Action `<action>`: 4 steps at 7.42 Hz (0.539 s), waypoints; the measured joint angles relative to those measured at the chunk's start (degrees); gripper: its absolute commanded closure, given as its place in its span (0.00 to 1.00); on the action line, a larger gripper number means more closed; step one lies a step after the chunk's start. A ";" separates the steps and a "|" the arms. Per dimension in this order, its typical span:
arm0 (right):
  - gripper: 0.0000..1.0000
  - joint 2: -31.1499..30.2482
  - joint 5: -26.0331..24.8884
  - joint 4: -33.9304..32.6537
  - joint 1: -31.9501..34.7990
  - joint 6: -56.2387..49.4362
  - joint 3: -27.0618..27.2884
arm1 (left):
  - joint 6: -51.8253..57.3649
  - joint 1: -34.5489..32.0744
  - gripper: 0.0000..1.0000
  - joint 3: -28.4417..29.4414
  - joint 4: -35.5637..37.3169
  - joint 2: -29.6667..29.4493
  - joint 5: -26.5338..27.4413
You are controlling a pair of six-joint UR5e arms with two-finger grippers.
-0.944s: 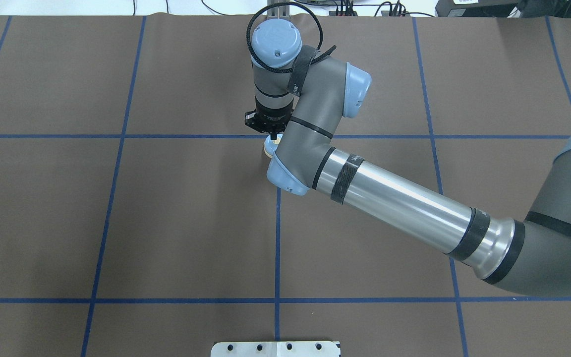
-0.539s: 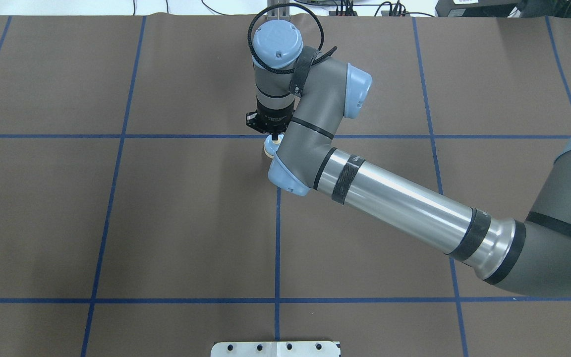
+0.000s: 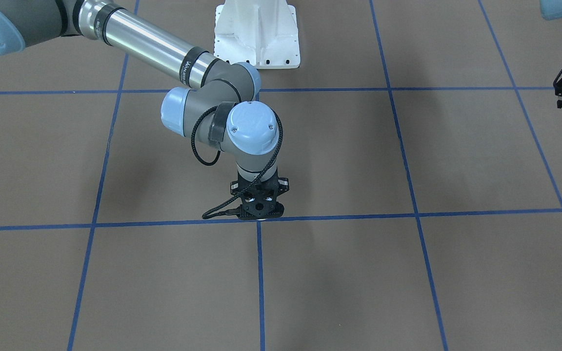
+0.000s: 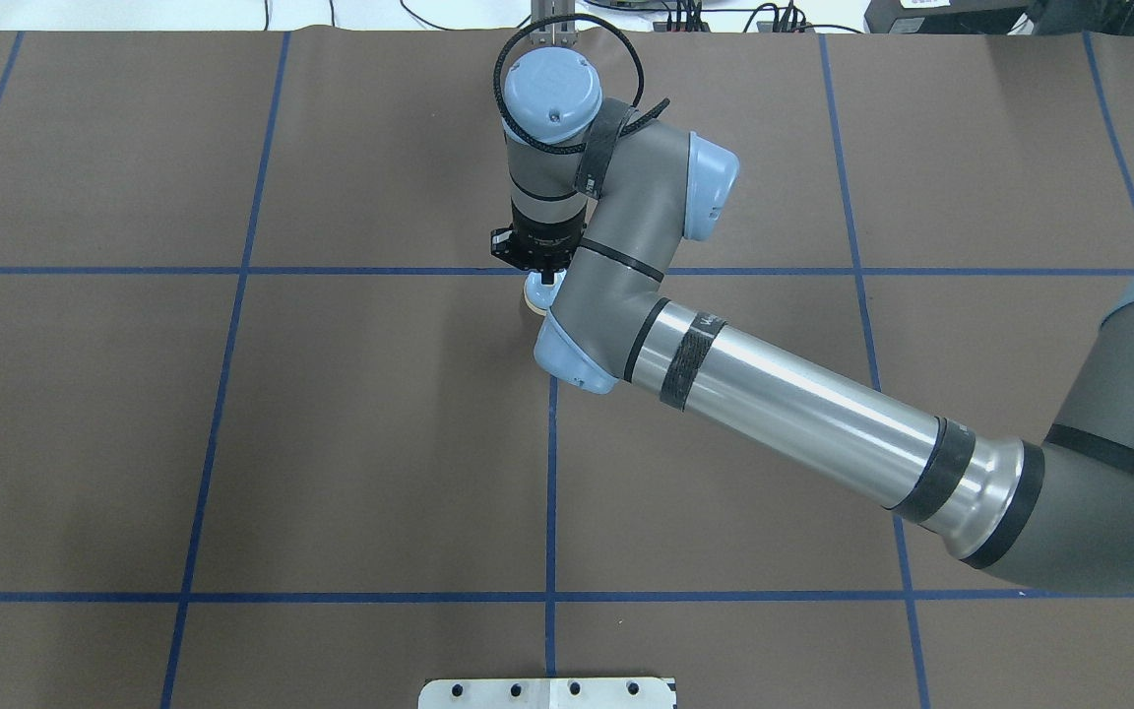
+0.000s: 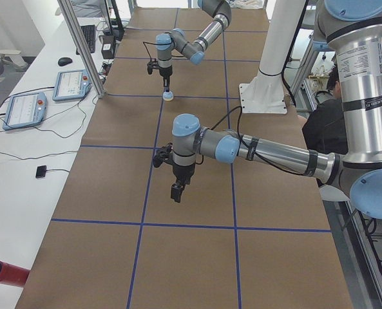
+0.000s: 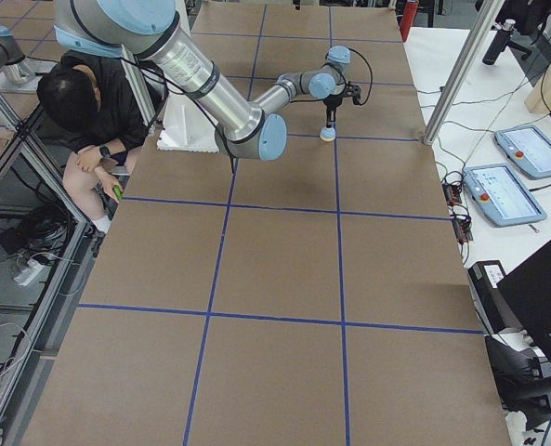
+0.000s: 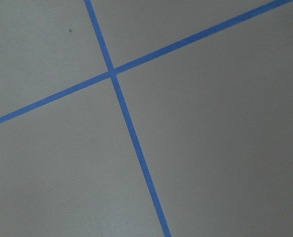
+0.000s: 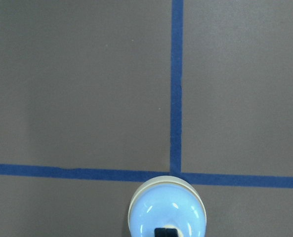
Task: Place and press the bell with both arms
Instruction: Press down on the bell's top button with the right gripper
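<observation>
Plainly, the bell (image 8: 153, 210) is a glossy light-blue dome, cream-rimmed.

right arm (image 4: 646, 236) | wrist drifted slightly right | right pincer (image 4: 549, 278) followed

Brown table cover (image 4: 380, 443), blue tape grid (image 4: 232, 597)

Even bright overhead light, soft shadows on the table (image 3: 339, 161), sharp focus, glints on bell (image 8: 151, 207)
</observation>
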 measured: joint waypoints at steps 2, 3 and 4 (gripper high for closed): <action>1.00 -0.16 0.00 0.00 -0.18 -0.06 -0.28 | -0.09 0.00 0.00 0.06 -0.06 0.00 0.00; 1.00 -0.15 0.00 0.00 -0.20 -0.05 -0.35 | -0.10 0.00 0.00 0.09 -0.07 0.00 0.00; 1.00 -0.12 0.00 0.00 -0.21 -0.02 -0.39 | -0.08 0.00 0.00 0.11 -0.07 0.00 0.00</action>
